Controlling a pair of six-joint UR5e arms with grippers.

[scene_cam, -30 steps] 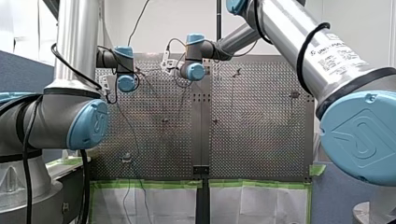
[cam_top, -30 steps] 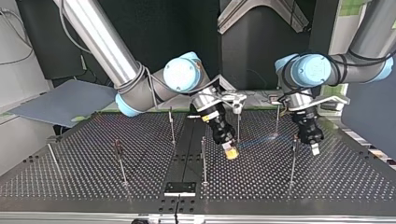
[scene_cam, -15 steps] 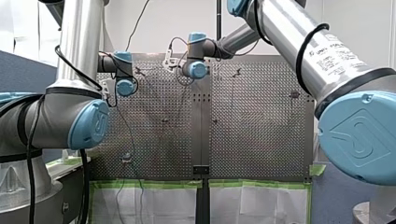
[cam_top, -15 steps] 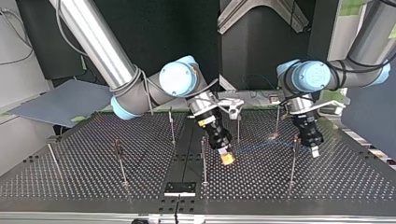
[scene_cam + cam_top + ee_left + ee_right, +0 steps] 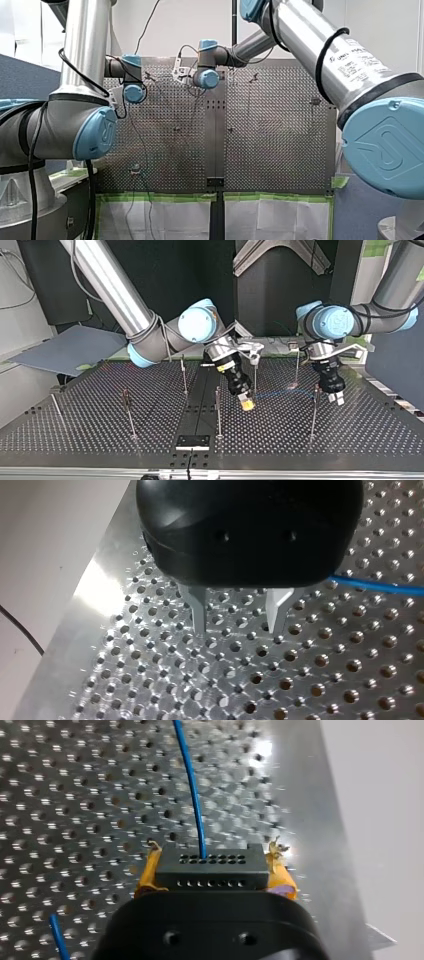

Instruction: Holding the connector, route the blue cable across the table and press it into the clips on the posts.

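The yellow-padded fingers (image 5: 146,872) of my right gripper (image 5: 212,855) are closed on the connector (image 5: 215,870), one pad on each short end, and that looks the right place to hold it: the connector is a small, hard, black plastic block with two rows of little holes in its face, and I judge it light and stiff enough to take a firm squeeze. The blue cable (image 5: 192,795) leaves a hole in the upper row and runs away ahead of the gripper over the table (image 5: 75,780). It is thin, smooth and round, and I judge it light and limp, ready to sag, kink or slide, so a hard pull at its joint with the connector could strain it. A second short stretch of blue shows beside the gripper, low over the table. In the top view the cable (image 5: 285,393) is a faint line from my right gripper (image 5: 245,404) toward my left gripper (image 5: 336,399), passing near a thin upright post (image 5: 313,412); whether it sits in any clip is too small to tell. The metal fingers (image 5: 199,615) of my left gripper (image 5: 237,631) stand apart with nothing between them, just above the table, and the cable (image 5: 375,585) comes out from behind the black body beside them. The table is bright, hard metal pierced by even rows of round holes; the yellow pads look soft and frayed at their tips
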